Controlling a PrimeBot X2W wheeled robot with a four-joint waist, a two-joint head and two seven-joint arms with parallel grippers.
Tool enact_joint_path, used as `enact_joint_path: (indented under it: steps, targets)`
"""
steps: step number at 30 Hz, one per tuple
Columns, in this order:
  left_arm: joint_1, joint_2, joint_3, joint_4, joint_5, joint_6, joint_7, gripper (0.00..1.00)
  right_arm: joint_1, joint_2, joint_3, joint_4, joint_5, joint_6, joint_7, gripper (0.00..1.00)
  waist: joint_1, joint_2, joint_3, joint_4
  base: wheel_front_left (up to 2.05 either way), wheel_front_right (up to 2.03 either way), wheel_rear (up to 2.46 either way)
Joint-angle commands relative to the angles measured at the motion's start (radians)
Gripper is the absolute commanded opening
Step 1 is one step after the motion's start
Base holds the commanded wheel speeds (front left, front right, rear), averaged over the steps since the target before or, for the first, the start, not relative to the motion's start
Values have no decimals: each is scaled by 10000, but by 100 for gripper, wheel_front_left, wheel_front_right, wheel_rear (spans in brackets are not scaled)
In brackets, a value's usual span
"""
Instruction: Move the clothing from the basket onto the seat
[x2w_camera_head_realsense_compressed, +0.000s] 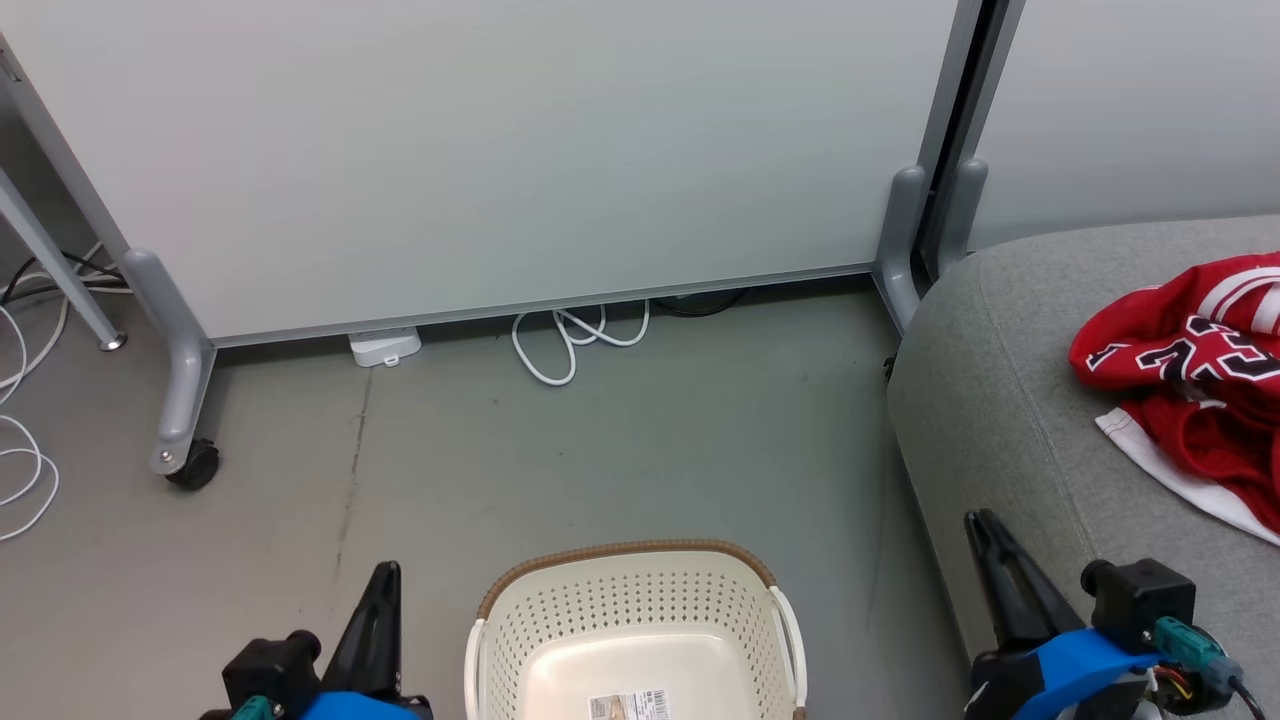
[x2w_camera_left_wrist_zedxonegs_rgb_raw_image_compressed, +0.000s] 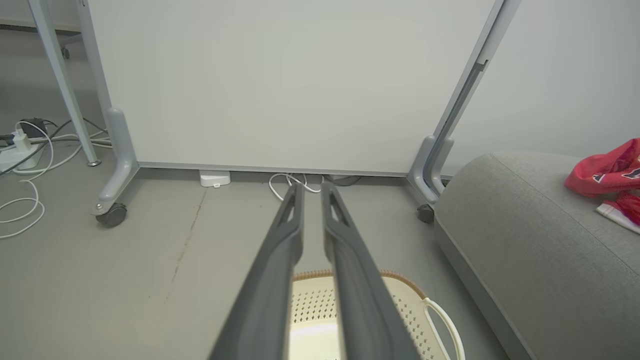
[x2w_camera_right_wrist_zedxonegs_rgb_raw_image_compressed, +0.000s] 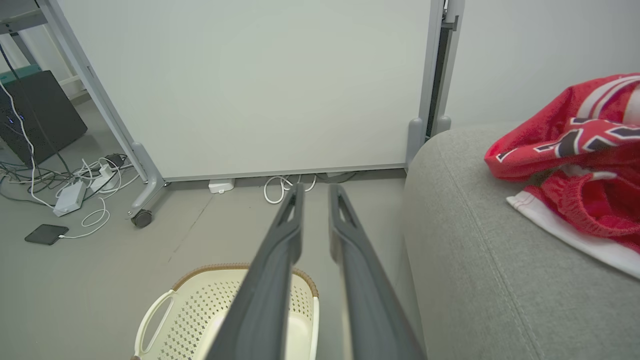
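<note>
The red clothing (x2w_camera_head_realsense_compressed: 1200, 390) lies heaped on the grey seat (x2w_camera_head_realsense_compressed: 1000, 400), at about two o'clock from the nearer right end effector (x2w_camera_right_wrist_zedxonegs_rgb_raw_image_compressed: 316, 187), the basket (x2w_camera_head_realsense_compressed: 630, 590) looks bare, and both that and the left end effector (x2w_camera_left_wrist_zedxonegs_rgb_raw_image_compressed: 312, 185) stand slightly parted, gripping nothing.

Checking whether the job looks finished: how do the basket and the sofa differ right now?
The basket holds nothing where it shows, its barcode sticker bare on the bottom; the sofa bears the red clothing. The basket is cream perforated plastic with a brown rim; the sofa is grey woven fabric. The sofa is far larger than the basket. Both stand on the grey floor.
</note>
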Motion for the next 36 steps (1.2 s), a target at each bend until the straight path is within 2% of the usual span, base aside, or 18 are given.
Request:
enact_joint_path:
  steps: [1,4,18,19,36]
  targets:
    - [104,-31,9,109,-45,0,37,0,34,4,-4,134,49,0,33,0,0,0,1,-3,0,0,0]
    - [315,-85,13,362,-66,0,58,0,147,16,12,419,75,0,41,0,0,0,4,-7,0,0,0]
    - [99,-184,477,11,-2245,-2,697,0,-75,42,-230,519,2553,0,338,0,0,0,13,-68,0,0,0]
    - [51,-205,577,-64,-2701,-2,832,0,-122,48,-277,539,3076,0,396,0,0,0,15,-83,0,0,0]
    - [-160,-308,1044,-415,-4890,-5,1474,0,-345,75,-506,640,5572,1,685,0,0,0,26,-158,0,0,0]
